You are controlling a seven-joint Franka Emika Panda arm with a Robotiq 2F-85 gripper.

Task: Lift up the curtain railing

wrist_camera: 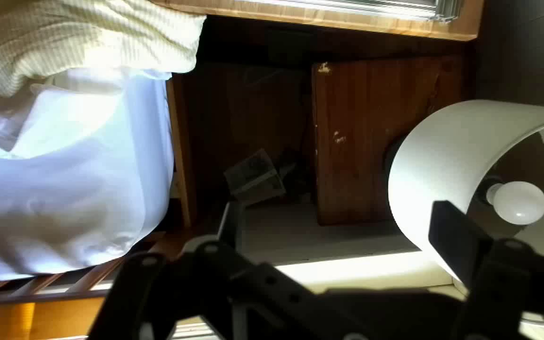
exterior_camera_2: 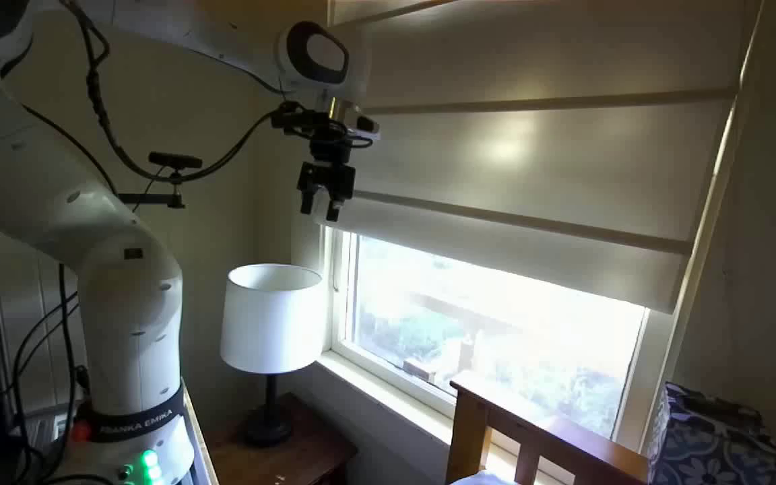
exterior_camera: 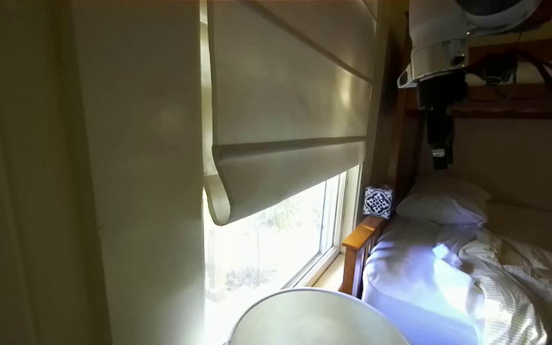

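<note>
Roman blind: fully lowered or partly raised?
Partly raised: the Roman blind stops partway down in both exterior views, leaving uncovered window glass beneath it.

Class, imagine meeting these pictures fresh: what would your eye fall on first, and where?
First, the window, glaring bright below the wide cream blind. Next, the big white robot arm, standing at the left of an exterior view, its open end effector pointing down. Then the white lampshade, above a wooden table.
</note>
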